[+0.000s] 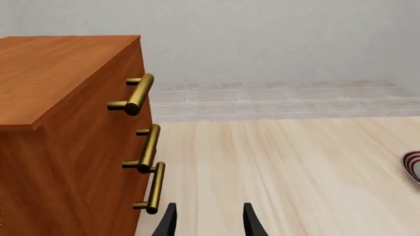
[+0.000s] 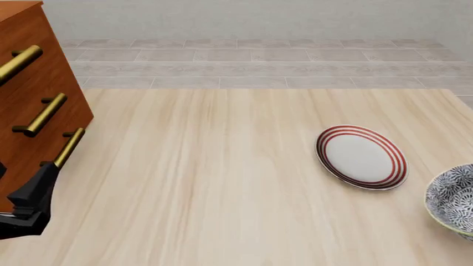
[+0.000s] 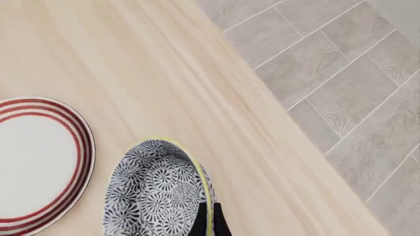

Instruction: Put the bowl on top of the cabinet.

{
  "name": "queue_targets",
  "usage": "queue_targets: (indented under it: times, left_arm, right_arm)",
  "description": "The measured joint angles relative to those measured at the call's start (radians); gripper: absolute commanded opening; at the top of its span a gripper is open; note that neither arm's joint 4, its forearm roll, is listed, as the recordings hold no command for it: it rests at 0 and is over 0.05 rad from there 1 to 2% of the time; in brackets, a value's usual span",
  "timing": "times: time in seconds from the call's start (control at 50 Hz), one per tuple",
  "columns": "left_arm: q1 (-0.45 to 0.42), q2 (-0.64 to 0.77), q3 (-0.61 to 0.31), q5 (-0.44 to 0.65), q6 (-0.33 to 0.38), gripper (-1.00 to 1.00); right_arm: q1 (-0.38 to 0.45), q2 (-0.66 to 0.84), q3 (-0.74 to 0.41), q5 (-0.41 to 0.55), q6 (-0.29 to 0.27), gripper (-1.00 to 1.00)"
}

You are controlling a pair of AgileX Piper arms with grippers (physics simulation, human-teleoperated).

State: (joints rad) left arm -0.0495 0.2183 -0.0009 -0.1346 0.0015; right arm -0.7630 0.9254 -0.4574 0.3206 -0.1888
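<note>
1. Bowl (image 2: 452, 203) located at right desk (image 2: 221, 183) edge, near the red-ringed plate (image 2: 362, 157), well apart from cabinet (image 2: 33, 100) at far left; transfer across the desk judged pending.
2. Right gripper (image 3: 208, 223): dark finger seen at the bowl rim in the right wrist view, apparently placed for a rim pinch; whether the jaws are pressed on the rim cannot be told.
3. Left gripper (image 1: 208, 221): jaws spread, holding nothing; parked just beside the cabinet's lowest handle (image 1: 155, 188), possibly positioned to receive a handover.
4. Cabinet top (image 1: 46, 73) bare where visible; suitable landing surface.
</note>
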Motion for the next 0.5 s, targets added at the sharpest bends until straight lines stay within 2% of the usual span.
queue_targets:
  times: [0.24,0.5]
  left_arm:
    - [0.000,-0.006,0.000,0.007,0.001,1.00]
    - [-0.001,-0.018,0.000,0.019,0.001,1.00]
  right_arm:
    - [0.046,-0.049,-0.084,0.084,0.010,-1.00]
    - [0.135,-0.096,-0.163,0.156,0.029,-1.00]
